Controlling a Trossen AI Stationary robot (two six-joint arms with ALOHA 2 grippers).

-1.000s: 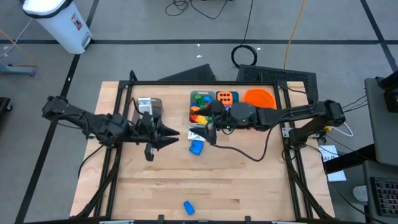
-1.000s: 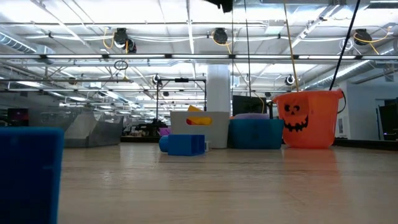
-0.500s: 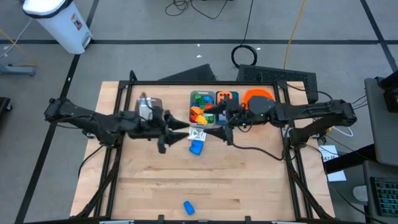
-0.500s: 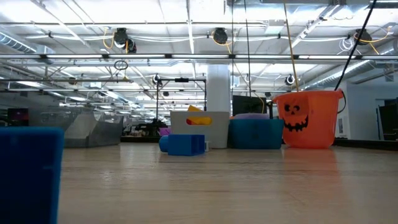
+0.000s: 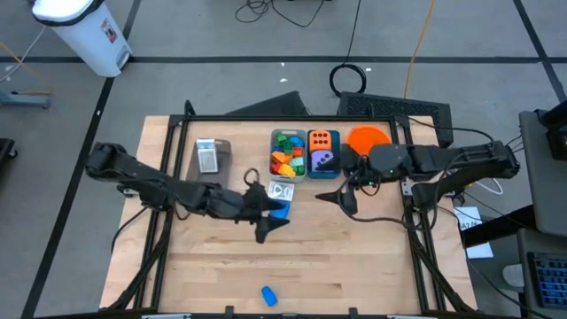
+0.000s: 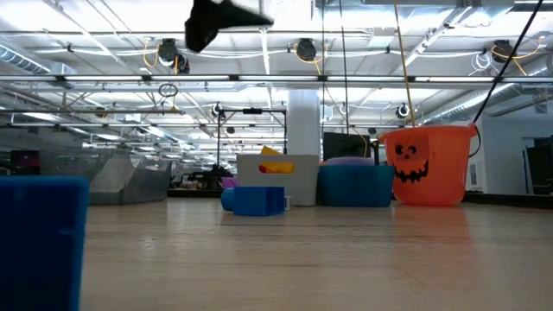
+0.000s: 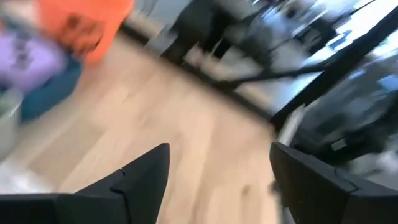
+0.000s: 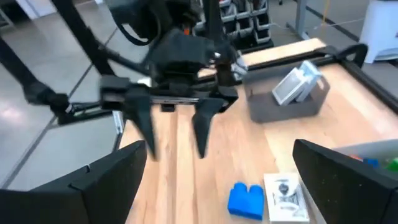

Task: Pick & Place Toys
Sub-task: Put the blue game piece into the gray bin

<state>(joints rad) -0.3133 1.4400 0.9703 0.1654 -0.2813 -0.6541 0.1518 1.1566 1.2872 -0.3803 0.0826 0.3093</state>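
Note:
A blue brick (image 5: pixel 280 210) lies on the table beside a white packet (image 5: pixel 281 190); both also show in the right wrist view, the brick (image 8: pixel 247 199) and the packet (image 8: pixel 285 198). My left gripper (image 5: pixel 275 220) hovers open well above and beside that brick, touching nothing; it shows high in the low view (image 6: pixel 216 22). My right gripper (image 5: pixel 330 198) is open and empty, in front of the teal bin (image 5: pixel 322 165). That bin holds an orange die (image 5: pixel 323 138) and a purple die (image 5: pixel 324 160). Another blue brick (image 5: pixel 268 295) lies near the front edge.
A grey bin (image 5: pixel 285 152) with several coloured bricks stands at the back middle. A second grey bin (image 5: pixel 211 157) with a packet stands to its left. An orange bucket (image 5: pixel 369 137) stands at the back right. Bare wood lies toward the near edge.
My left gripper has swung toward the table's right and near edges, from beside the left grey bin to the blue brick. My right gripper has drawn back from the packet and bins toward the table's right edge.

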